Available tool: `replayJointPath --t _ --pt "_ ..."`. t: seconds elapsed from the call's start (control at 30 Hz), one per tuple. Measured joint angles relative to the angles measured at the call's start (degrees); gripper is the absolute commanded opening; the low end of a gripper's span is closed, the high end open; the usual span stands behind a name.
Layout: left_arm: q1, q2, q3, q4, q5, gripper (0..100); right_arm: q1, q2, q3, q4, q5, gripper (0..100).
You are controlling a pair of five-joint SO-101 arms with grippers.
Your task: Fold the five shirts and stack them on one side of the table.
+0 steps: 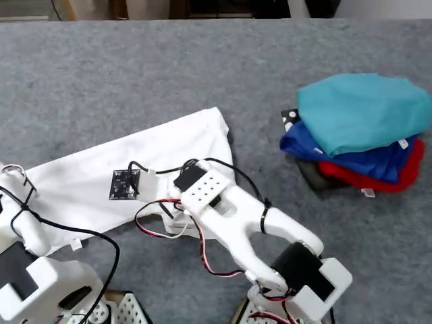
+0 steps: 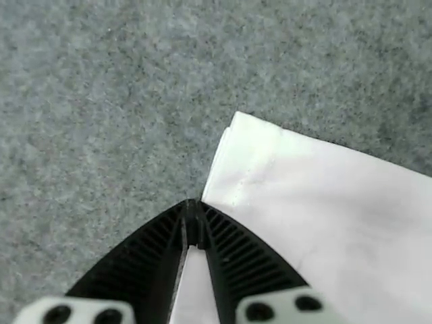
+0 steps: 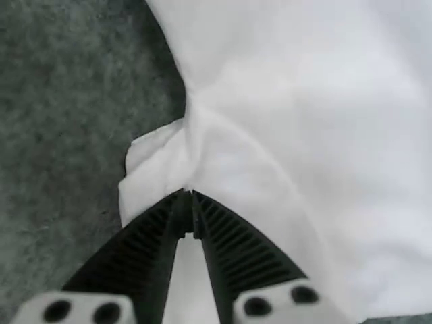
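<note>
Left tool (image 2: 193, 209) and right tool (image 3: 187, 200) each pinch only a thin edge of the white shirt (image 1: 94, 179), so an uneven pull probably slips the cloth free and spoils the fold.

Table (image 1: 101, 74) covered edge to edge in grey, felt-like fabric, mottled, evenly lit, with soft shadows. Beyond far edge: wooden furniture parts (image 1: 88, 8) at left, dark gap (image 1: 229, 7) at centre, pale surface (image 1: 378, 8) at right.
</note>
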State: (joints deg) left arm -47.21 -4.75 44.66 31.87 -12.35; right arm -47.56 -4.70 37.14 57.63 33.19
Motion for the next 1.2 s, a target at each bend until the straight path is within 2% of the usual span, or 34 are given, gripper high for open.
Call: replayJointPath --t 0.23,0.43,0.67,0.9,1.1,1.2 --pt "0.00 0.00 0.00 0.00 0.00 2 -0.35 -1.58 2.11 -0.70 -0.26 0.2" --pt "0.00 0.18 0.00 0.00 0.00 2 -2.73 5.63 1.85 -4.75 -2.02 0.2" --pt "0.00 0.18 0.00 0.00 0.00 2 -2.90 7.03 -2.81 1.49 -2.02 0.2" --pt "0.00 0.18 0.00 0.00 0.00 2 -2.90 -3.34 -2.81 7.56 -1.41 0.4" --pt "-0.09 0.18 0.00 0.00 0.00 2 -0.35 -8.26 -1.05 12.66 3.87 17.3" --pt "-0.09 0.18 0.00 0.00 0.00 2 1.32 -8.26 2.37 12.31 7.38 17.8"
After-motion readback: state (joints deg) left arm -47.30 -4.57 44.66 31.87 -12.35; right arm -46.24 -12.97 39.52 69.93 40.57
